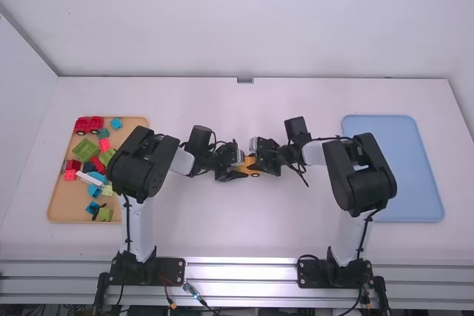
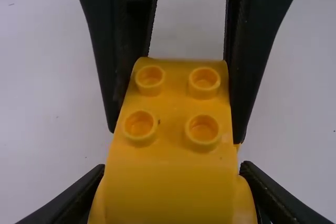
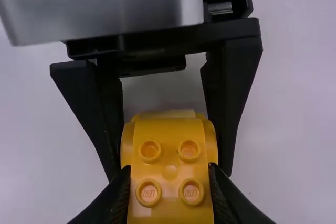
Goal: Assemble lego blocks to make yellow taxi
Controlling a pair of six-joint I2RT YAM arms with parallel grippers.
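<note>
High view has the yellow car [image 1: 250,170] over mid-bench [image 1: 244,234], the left end effector [image 2: 172,168] and right end effector [image 3: 169,168] gripping opposite ends. Both pinch its sides, studs left free, probably to brace the parts for joining.

middle blocked, ways round it

the left gripper [image 1: 238,167] and right gripper [image 1: 259,159], meeting at the yellow build [image 1: 249,170], bar the middle of the table [image 1: 244,231]. a hand could pass behind them, or in front, between the arm bases. the left arm [image 1: 145,160] blocks the block tray's [image 1: 58,209] inner side.
</note>
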